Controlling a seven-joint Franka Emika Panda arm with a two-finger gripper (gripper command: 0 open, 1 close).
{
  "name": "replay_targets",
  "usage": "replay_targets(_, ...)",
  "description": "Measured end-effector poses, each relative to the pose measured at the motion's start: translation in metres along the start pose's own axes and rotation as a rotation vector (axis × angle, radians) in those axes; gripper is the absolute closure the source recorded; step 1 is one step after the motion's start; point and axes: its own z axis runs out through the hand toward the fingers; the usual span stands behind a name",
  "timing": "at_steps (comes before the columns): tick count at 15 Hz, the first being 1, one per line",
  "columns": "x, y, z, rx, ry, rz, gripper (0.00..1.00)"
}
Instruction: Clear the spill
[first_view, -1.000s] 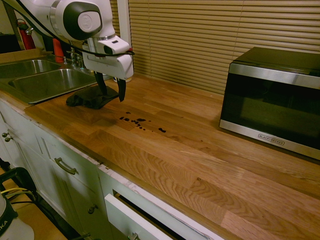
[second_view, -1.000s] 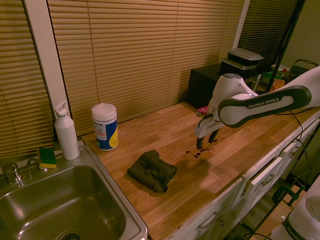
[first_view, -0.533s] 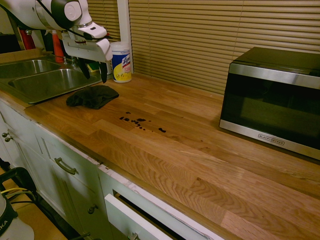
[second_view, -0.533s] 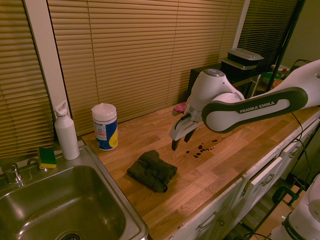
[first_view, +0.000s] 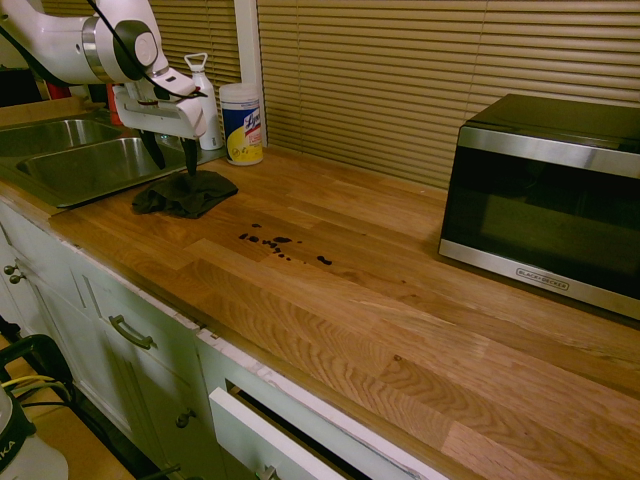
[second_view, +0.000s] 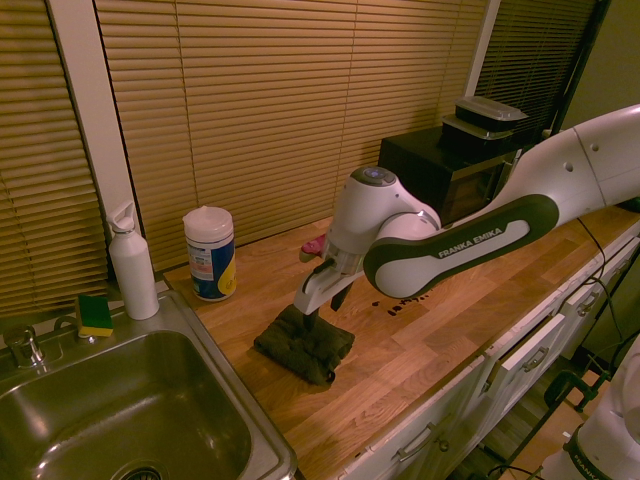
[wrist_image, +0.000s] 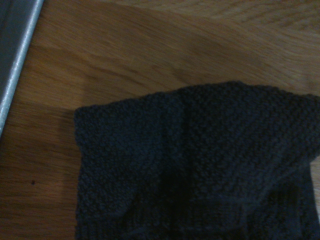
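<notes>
Item one: my pincer (first_view: 170, 157), fingers spread, over the dark cloth (first_view: 185, 193) beside the sink (first_view: 70, 160). Item two: spill (first_view: 283, 246), on the wooden surface (first_view: 400, 310), apart from the cloth.

Spill (first_view: 280, 244) dark brown-black; rag (first_view: 185, 193) black, knit-textured; countertop (first_view: 400, 310) warm wood-grain; arm (second_view: 470, 235) white.

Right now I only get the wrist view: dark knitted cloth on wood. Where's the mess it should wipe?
Observer: The spill is a trail of dark drops on the counter, between the cloth and the microwave.
Visitor: Is the claw holding the cloth?
Observer: No. The gripper is open right over it, gripping nothing.
Visitor: And that metal strip at the edge?
Observer: That's the sink rim, just beside the cloth.
</notes>
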Motion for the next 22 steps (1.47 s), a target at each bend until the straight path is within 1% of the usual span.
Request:
replay_targets(3, 0.0, -0.008, 0.019, -0.025, 0.002, 0.022, 0.0)
replay_targets(4, 0.001, -0.008, 0.024, -0.032, -0.003, 0.029, 1.0)
replay_targets(12, 0.007, -0.015, 0.047, -0.065, -0.026, 0.066, 1.0)
replay_targets(22, 0.018, -0.022, 0.055, -0.084, -0.036, 0.104, 1.0)
